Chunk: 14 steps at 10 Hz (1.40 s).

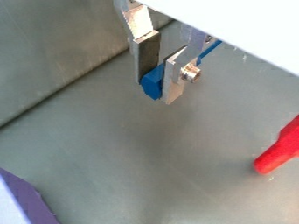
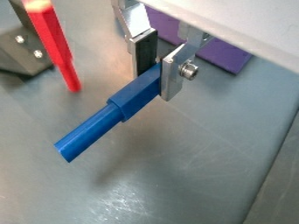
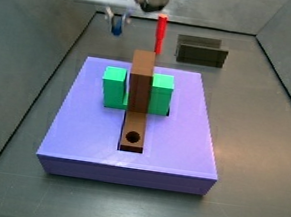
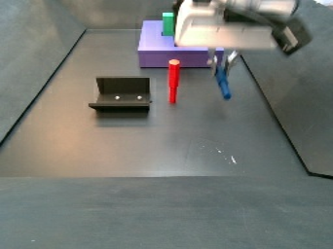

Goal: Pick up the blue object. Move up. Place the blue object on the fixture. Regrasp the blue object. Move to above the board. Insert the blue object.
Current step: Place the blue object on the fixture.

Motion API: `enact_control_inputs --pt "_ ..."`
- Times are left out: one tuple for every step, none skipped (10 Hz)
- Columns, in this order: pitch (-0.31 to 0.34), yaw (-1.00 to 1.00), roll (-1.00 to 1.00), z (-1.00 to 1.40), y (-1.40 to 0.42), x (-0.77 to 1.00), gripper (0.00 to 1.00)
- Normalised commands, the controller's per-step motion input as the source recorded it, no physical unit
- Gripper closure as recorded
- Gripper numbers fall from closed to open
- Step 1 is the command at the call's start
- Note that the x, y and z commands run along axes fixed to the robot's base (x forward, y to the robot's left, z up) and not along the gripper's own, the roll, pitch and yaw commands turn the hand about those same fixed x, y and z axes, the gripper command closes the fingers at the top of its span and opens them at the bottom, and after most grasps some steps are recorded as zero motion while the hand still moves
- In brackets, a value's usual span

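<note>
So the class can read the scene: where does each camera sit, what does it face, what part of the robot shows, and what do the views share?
Wrist view: on the arm, looking down past the gripper, shut on the blue object.
Wrist view: on the arm, along the blue object; red peg behind.
Side view: before the board, facing the fixture; gripper beyond.
Side view: opposite side, fixture nearer; gripper.
All share the blue object.

Dark grey floor enclosed by low walls. Resting on it: the board, a lavender slab carrying two green blocks and a brown strip with a round hole; the fixture, well apart from the board; an upright red peg beside the fixture. The tool hangs above the floor, touching nothing on it.
</note>
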Motion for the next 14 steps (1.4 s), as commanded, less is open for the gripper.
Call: enact_control_inputs --pt "0.000 0.00 0.00 0.00 -0.02 0.00 1.00" --pt "0.000 -0.07 -0.36 0.27 0.10 0.00 1.00" --pt "0.023 -0.04 -0.79 0.82 0.18 0.05 1.00" --pt "0.040 -0.02 -0.74 0.91 0.15 0.08 1.00" --pt "0.074 -0.09 -0.71 0.93 0.14 0.14 1.00" --pt "0.149 -0.08 -0.65 0.95 0.10 0.24 1.00" --pt "0.191 -0.09 -0.66 0.92 0.11 0.33 1.00" --pt "0.154 -0.15 -0.85 0.73 0.15 0.41 1.00" --pt "0.077 -0.23 -1.00 0.54 0.14 0.49 1.00" --pt "0.009 -0.25 -1.00 0.40 0.07 0.53 1.00" --pt "0.000 -0.27 -1.00 0.30 0.01 0.57 1.00" --pt "0.000 -0.25 -1.00 0.21 0.00 0.57 1.00" --pt "0.000 -0.20 -1.00 0.19 0.03 0.56 1.00" --pt "0.000 -0.11 -1.00 0.16 0.09 0.57 1.00"
